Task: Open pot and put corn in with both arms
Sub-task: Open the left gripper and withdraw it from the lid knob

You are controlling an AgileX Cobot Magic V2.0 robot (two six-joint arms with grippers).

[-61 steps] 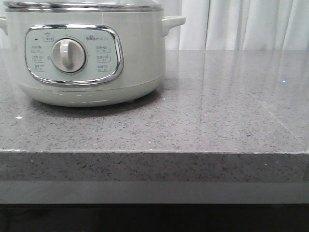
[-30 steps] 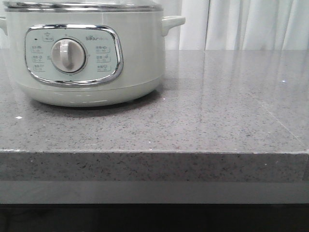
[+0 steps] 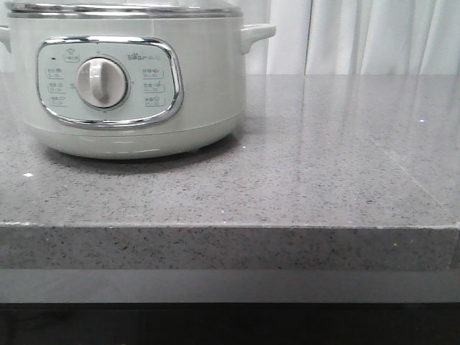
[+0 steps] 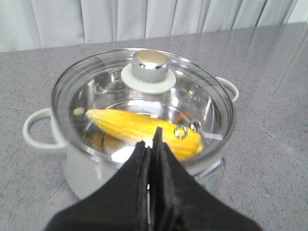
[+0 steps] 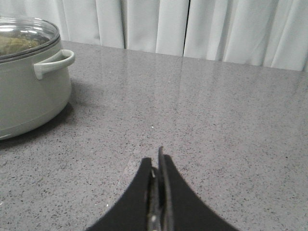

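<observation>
While the corn (image 4: 144,127) lies inside the lidded pot (image 4: 72,163), the left hand (image 4: 153,144) hovers above, pinched closed, empty.

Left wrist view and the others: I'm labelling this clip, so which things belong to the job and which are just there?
Job:
pot
glass lid with knob
corn, inside the pot
left gripper
right gripper

Just there:
grey countertop
white curtains

Left gripper (image 4: 153,144): matte black, two angular prongs tapering to narrow tips from a broad base. Right gripper (image 5: 158,166): same black, tapered form.
</observation>
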